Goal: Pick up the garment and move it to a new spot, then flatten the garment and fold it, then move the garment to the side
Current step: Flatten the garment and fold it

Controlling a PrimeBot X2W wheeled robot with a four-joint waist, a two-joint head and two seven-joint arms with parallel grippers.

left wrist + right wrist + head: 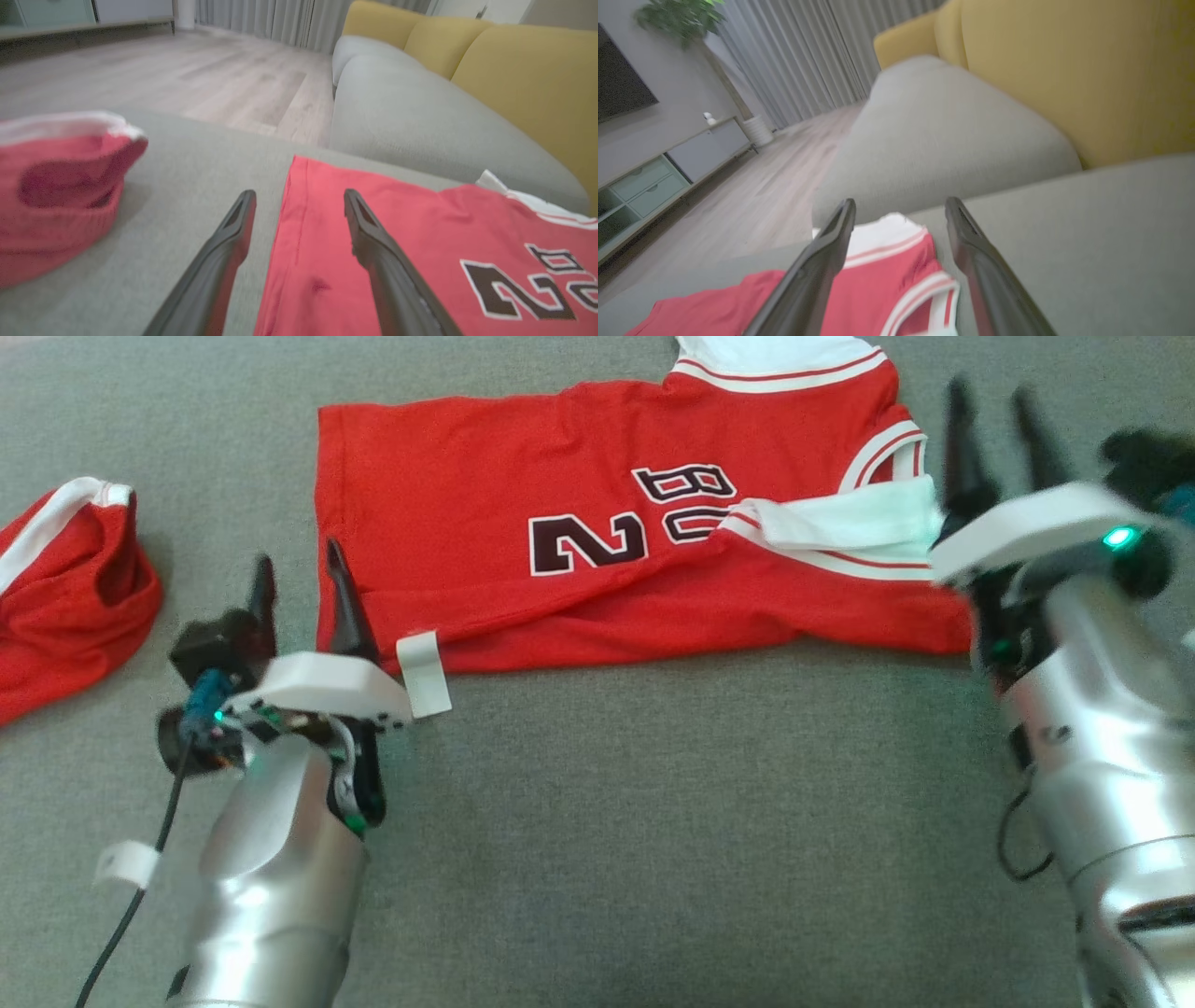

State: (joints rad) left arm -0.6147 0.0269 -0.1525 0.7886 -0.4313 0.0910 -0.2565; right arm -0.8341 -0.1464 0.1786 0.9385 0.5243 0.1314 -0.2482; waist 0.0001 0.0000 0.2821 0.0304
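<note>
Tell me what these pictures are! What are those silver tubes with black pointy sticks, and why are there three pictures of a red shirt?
The silver tubes are a robot's two arms. The black sticks are its fingers: each arm ends in a gripper with two of them. The big picture comes from a camera on the robot's head, looking down. There you see the left gripper and the right gripper. The other two pictures come from small cameras on each wrist, looking along the fingers. A red jersey with white trim lies folded over on a grey cushion. Another red garment sits crumpled on the robot's left. Both grippers are open and hold nothing. Yellow sofa cushions stand behind.
</note>
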